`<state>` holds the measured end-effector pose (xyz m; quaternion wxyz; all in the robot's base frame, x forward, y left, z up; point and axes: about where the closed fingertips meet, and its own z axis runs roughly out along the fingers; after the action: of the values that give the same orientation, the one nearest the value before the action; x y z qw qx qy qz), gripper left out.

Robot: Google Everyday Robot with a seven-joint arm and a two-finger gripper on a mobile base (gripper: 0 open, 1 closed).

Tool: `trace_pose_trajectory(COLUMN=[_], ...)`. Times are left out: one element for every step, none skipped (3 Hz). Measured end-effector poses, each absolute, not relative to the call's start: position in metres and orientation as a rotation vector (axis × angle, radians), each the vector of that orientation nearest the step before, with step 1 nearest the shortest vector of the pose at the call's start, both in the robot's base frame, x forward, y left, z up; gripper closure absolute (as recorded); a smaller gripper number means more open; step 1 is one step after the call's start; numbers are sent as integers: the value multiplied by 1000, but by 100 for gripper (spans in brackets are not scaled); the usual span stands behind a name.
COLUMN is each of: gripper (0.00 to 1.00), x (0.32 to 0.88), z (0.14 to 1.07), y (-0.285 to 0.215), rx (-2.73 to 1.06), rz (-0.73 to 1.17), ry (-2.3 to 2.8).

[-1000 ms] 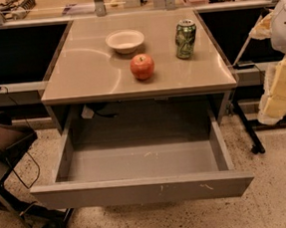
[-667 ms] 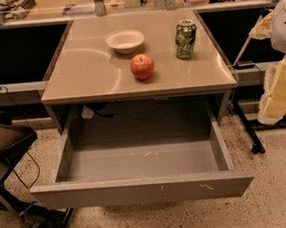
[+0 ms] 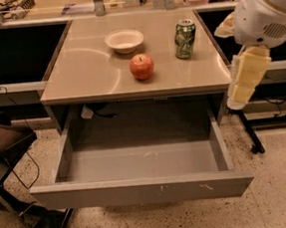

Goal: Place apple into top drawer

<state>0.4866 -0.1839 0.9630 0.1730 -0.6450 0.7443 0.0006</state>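
While the round red apple (image 3: 142, 66) sits on the beige tabletop (image 3: 79, 74) above the open grey metal top drawer (image 3: 140, 191), the cream gripper (image 3: 244, 79) hangs beside the table's right edge; it is wide open.

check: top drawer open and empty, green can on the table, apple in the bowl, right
Wrong on the apple: the camera view shows it on the table beside the bowl, not in it. Correct: top drawer open and empty, green can on the table. The gripper hangs by the table's right edge.
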Motion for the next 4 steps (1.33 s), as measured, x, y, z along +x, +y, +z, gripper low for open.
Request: trace_pose_trajectory(gripper=[0, 0, 0, 0], x=[533, 573, 591, 593], z=[940, 912, 896, 895], y=[-151, -127, -91, -86], rx=[-1913, -1941, -2032, -2033], rz=[149, 314, 348, 347], ry=[2002, 1899, 1852, 1843])
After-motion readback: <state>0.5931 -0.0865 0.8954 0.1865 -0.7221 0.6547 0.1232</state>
